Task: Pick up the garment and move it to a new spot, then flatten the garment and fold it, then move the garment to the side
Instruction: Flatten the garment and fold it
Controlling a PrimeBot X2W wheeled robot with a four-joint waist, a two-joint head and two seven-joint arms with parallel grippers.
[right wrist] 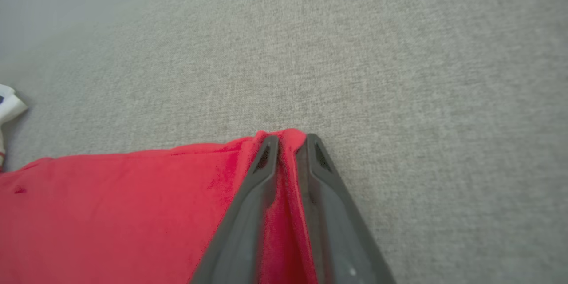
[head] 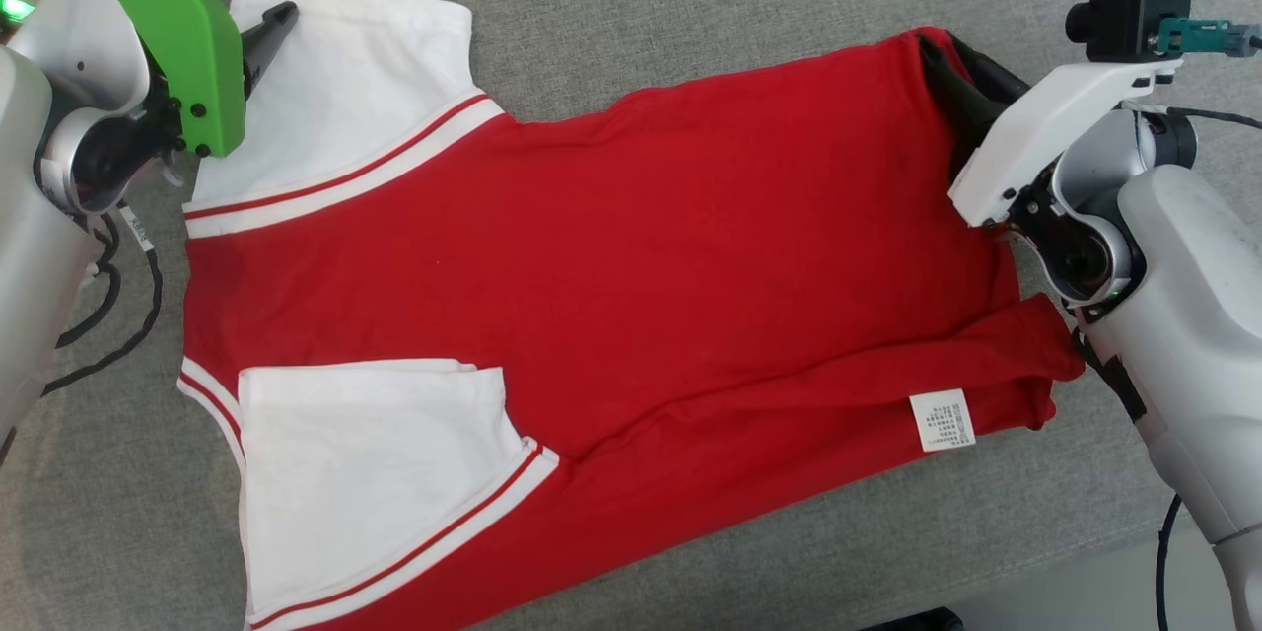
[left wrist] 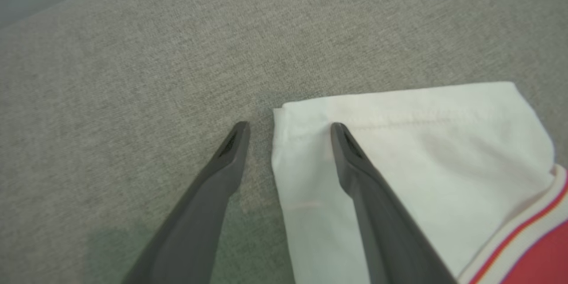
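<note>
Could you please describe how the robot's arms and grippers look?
Both arms are pale grey with long dark tapered fingers. The left gripper has a green bracket and black cables; the right gripper a white bracket carrying a black camera.

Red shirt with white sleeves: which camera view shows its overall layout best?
Head view: the red shirt with white sleeves lies spread on the grey fabric surface, both sleeves and care label visible. Left wrist view gives one white sleeve cuff at the open left claw; right wrist view, a red hem corner pinched by the right claw.
</note>
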